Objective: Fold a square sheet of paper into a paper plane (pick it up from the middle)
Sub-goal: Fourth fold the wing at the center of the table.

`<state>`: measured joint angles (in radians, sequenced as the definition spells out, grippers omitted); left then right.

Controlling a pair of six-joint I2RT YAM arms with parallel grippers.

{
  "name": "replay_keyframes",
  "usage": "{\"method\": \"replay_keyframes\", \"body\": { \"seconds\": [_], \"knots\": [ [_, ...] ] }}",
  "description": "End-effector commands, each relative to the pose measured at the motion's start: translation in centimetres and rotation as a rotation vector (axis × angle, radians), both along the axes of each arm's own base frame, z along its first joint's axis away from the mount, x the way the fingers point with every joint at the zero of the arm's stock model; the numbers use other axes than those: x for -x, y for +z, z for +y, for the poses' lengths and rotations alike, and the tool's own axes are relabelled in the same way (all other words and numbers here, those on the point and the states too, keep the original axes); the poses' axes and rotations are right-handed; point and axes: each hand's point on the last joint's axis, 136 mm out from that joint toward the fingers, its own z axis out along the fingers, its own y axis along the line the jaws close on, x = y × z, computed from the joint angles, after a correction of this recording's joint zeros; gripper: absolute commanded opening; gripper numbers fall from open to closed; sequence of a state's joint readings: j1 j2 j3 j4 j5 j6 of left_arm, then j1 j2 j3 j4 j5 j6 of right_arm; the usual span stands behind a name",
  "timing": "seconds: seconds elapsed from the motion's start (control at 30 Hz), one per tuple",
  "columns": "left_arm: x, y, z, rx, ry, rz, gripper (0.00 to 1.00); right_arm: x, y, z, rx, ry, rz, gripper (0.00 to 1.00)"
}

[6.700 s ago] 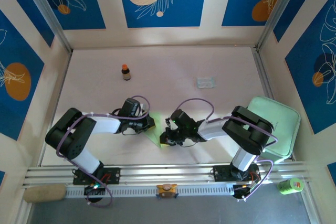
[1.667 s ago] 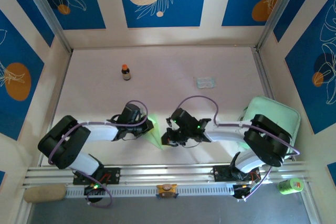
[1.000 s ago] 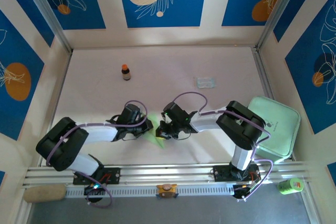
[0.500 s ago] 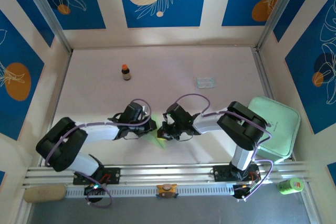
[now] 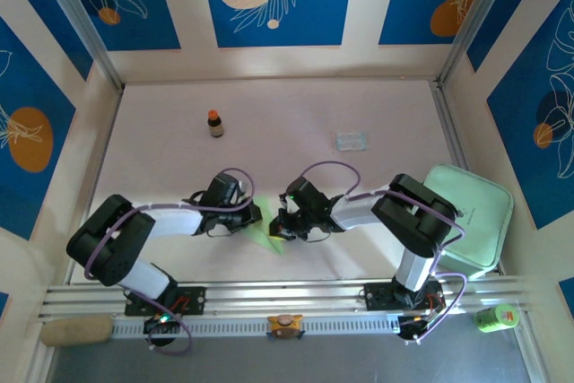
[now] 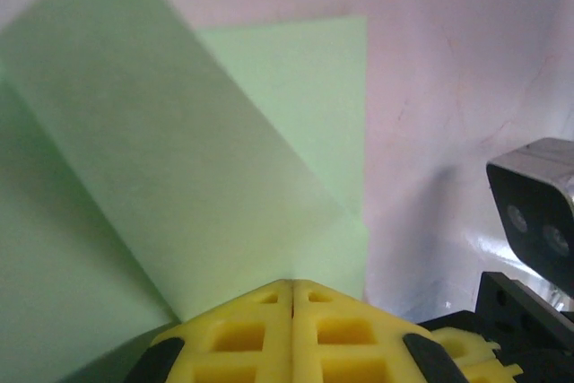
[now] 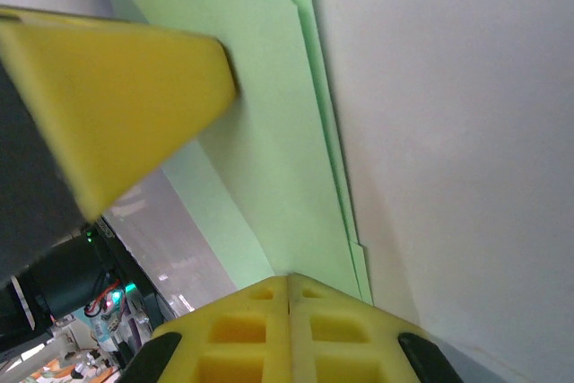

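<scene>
The pale green square sheet of paper [image 5: 271, 234] lies partly folded on the table between my two arms. In the left wrist view one paper [image 6: 179, 168] flap lies diagonally over the layer beneath. My left gripper [image 5: 255, 216] is shut, its yellow tips [image 6: 293, 286] resting on the paper's left side. My right gripper [image 5: 282, 225] is shut too, with its tips [image 7: 289, 279] on the paper [image 7: 269, 132] near stacked folded edges. The left gripper's yellow finger [image 7: 117, 96] shows across from it. No finished paper plane is in view.
A small brown bottle with an orange cap [image 5: 215, 123] stands at the back left. At the back right lies a clear plastic packet [image 5: 352, 140]. A mint green tray [image 5: 471, 213] sits at the right edge, beside the right arm.
Both grippers stay shut at the paper. The right gripper has slid slightly farther back along the sheet; the left gripper has barely shifted.
</scene>
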<state>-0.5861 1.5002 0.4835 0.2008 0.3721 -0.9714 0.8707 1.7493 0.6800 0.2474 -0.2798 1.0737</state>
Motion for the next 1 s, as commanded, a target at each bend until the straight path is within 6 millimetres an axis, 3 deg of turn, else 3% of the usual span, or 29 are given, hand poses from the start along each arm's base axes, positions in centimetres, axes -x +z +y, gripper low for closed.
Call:
{"method": "replay_keyframes", "body": {
  "seconds": [0.0,0.67,0.97],
  "knots": [
    [-1.2,-0.1,1.2,-0.033,-0.008,-0.039,0.00,3.0,-4.4,-4.4,0.211,-0.010,0.125,0.02],
    [-6.0,-0.9,6.3,-0.059,0.124,-0.006,0.00,3.5,-4.5,-4.9,0.218,0.003,0.132,0.01],
    [-6.8,1.8,5.8,-0.010,0.125,-0.045,0.00,3.5,-4.4,-4.8,0.206,0.016,0.133,0.02]
  ]
}}
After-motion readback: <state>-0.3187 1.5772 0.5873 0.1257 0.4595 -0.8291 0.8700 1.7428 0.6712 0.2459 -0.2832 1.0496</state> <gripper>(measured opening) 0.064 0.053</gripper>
